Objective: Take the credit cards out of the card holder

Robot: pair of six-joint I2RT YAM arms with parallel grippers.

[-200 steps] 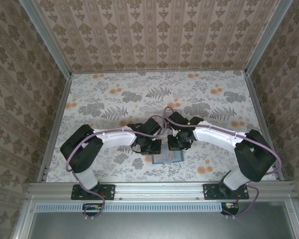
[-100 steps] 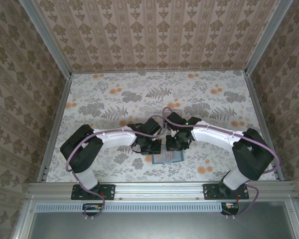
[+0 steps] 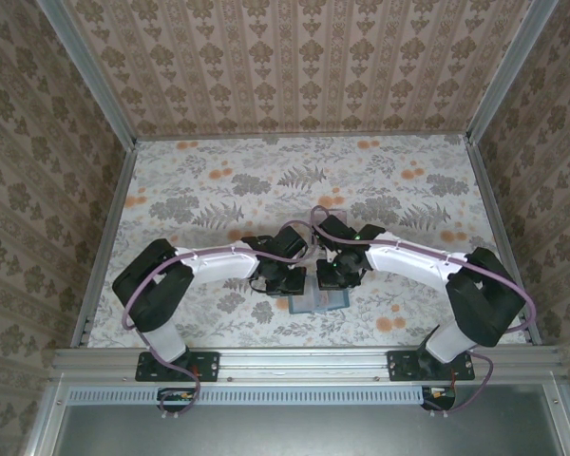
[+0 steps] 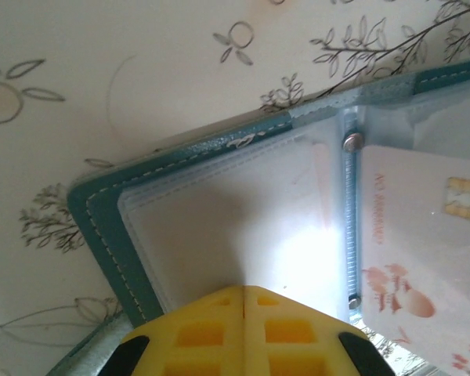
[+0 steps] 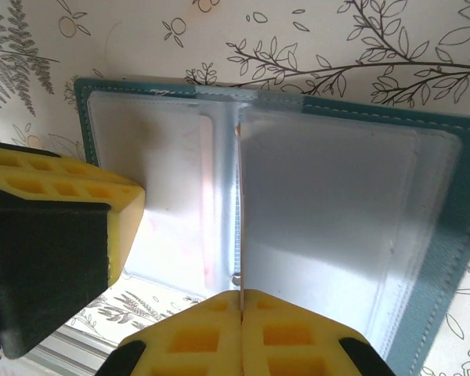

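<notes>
The dark-teal card holder [image 3: 320, 300] lies open on the table near the front edge, between both arms. My left gripper [image 4: 244, 288] is shut, its yellow tips pressing down on the clear left sleeve of the card holder [image 4: 102, 227]. My right gripper [image 5: 241, 293] is shut on a pale pinkish-white credit card [image 5: 240, 211], seen edge-on and standing up over the spine of the card holder [image 5: 446, 258]. That credit card [image 4: 423, 235] shows its chip and printed face in the left wrist view. The left gripper's yellow finger [image 5: 63, 204] sits on the holder's left page. In the top view the left gripper [image 3: 283, 281] and right gripper [image 3: 334, 277] almost touch.
The floral table cover [image 3: 294, 180] stretches back behind the arms. Patterned walls close the table on three sides. An aluminium rail [image 3: 304, 361] runs along the near edge just below the holder.
The right gripper has barely moved. The left arm and the card holder have stayed put.
</notes>
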